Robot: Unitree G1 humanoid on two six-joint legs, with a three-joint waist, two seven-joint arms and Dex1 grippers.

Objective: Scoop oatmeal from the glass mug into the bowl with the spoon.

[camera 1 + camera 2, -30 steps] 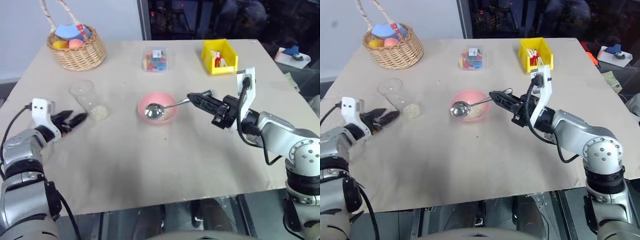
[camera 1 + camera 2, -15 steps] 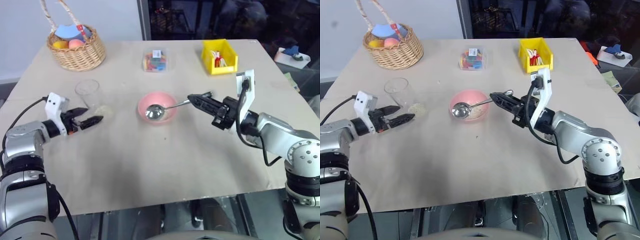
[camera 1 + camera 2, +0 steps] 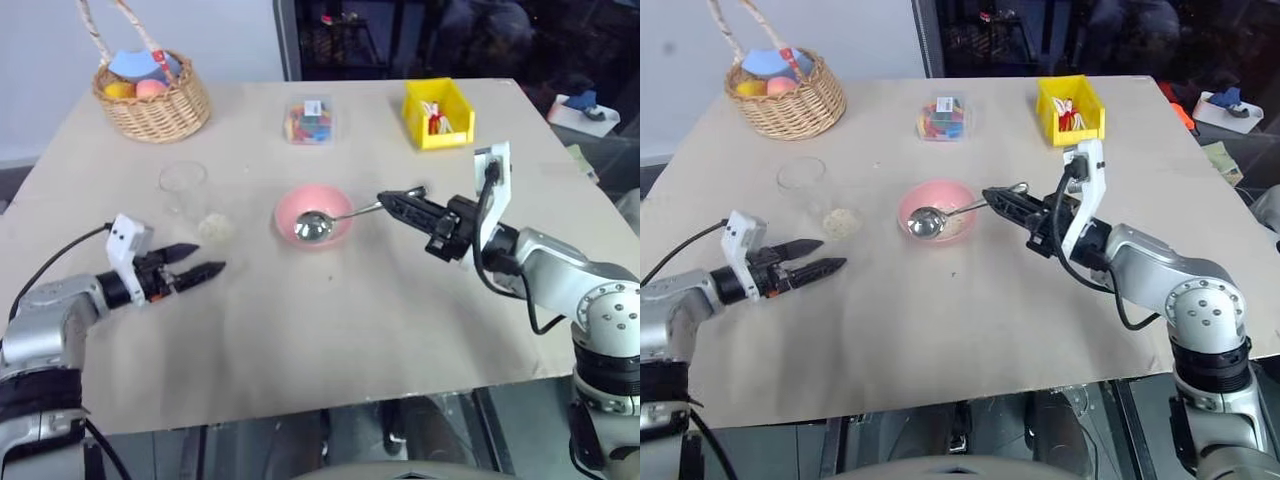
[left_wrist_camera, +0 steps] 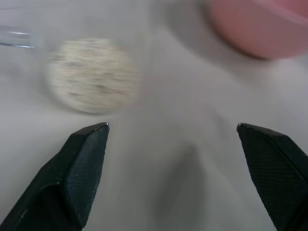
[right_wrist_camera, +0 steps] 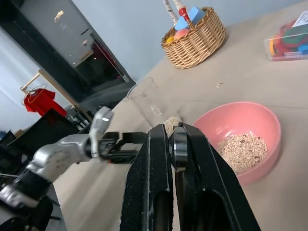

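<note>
your right gripper [image 3: 388, 199] clamps the spoon [image 3: 318, 222], its scoop over the bowl [image 3: 312, 214], which holds oatmeal [image 5: 241, 149]. your left gripper [image 3: 832, 256] hangs spread and empty, near the mug [image 3: 185, 195] standing left of the bowl.

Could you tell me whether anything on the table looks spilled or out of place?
Nothing stands out: the glass mug is upright with oatmeal at its bottom, and the rest sits inside the pink bowl, none scattered on the table.
</note>
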